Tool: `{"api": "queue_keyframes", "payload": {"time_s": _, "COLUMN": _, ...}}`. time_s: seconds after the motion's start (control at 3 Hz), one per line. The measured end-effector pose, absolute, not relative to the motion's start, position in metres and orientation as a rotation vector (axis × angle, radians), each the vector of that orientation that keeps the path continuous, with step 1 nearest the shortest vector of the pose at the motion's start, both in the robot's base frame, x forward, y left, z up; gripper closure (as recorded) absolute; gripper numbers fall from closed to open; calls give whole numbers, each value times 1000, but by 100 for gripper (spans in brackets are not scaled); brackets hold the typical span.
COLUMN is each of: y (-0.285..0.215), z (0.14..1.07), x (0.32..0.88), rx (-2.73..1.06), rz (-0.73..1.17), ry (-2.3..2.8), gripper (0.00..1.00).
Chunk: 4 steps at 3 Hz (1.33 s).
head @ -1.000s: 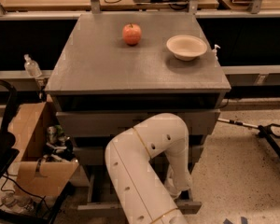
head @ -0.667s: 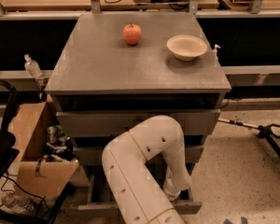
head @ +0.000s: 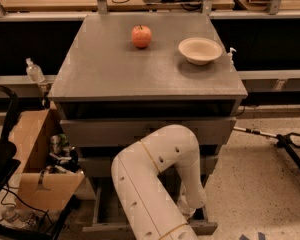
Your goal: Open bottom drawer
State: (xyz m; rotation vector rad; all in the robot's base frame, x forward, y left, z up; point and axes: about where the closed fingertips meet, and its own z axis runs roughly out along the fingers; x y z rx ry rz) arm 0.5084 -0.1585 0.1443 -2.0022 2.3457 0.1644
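Observation:
The grey cabinet (head: 145,76) has three drawers. The bottom drawer (head: 101,209) stands pulled out at floor level; its left wall and front rim show, and its knob is hidden. My white arm (head: 155,169) bends down in front of the cabinet. The gripper (head: 189,212) is low at the right side of the open bottom drawer, mostly hidden behind the wrist. The two taller drawer fronts (head: 110,131) above are partly covered by the arm.
A red apple (head: 141,36) and a beige bowl (head: 200,50) sit on the cabinet top. An open cardboard box (head: 37,154) with clutter stands to the left. A black chair (head: 2,154) is at the far left. A black stand leg (head: 285,141) lies on the floor at the right.
The arm's elbow swayed slightly left and back. The wrist stays low at the bottom drawer, which stands pulled out in all frames.

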Motion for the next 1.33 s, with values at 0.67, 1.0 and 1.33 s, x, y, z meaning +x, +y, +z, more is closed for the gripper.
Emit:
{"api": "queue_keyframes", "payload": {"time_s": 0.67, "y": -158, "z": 149, "x": 475, "rx": -1963, "rz": 219, "ry": 2418, "gripper": 100}}
{"api": "queue_keyframes", "payload": {"time_s": 1.0, "y": -155, "z": 151, "x": 457, "rx": -1942, "rz": 280, "ry": 2447, "gripper": 100}}
{"api": "queue_keyframes", "payload": {"time_s": 1.33, "y": -155, "z": 151, "x": 458, "rx": -1942, "rz": 280, "ry": 2447, "gripper": 100}}
